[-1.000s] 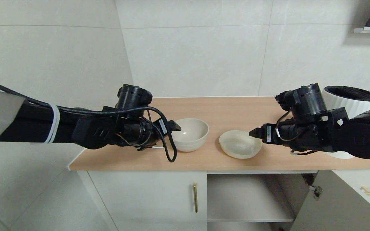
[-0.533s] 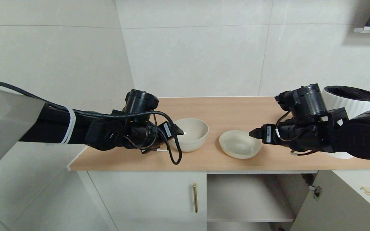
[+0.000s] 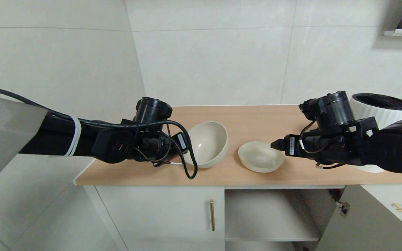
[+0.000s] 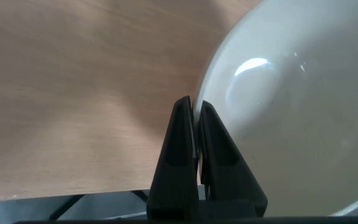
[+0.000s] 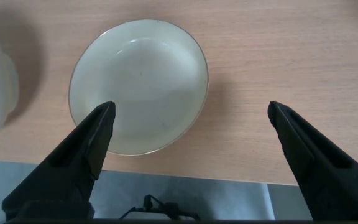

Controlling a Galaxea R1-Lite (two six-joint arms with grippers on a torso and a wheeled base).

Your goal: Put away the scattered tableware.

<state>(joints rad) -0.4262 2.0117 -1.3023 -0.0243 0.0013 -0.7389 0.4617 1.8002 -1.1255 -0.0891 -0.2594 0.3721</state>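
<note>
Head view: left gripper (image 3: 188,146) pinched bowl (image 3: 208,143) rim, bowl tipped on counter (image 3: 257,118); right gripper (image 3: 274,143) was spread near dish (image 3: 260,157). Both looked glazed, stiff, probably slippery and breakable; rim was the best hold.

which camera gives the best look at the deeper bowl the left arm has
Head view: the whole deeper bowl shows, tipped. Left wrist view gives its rim close up, pinched by the left gripper; right wrist view catches one edge.
</note>
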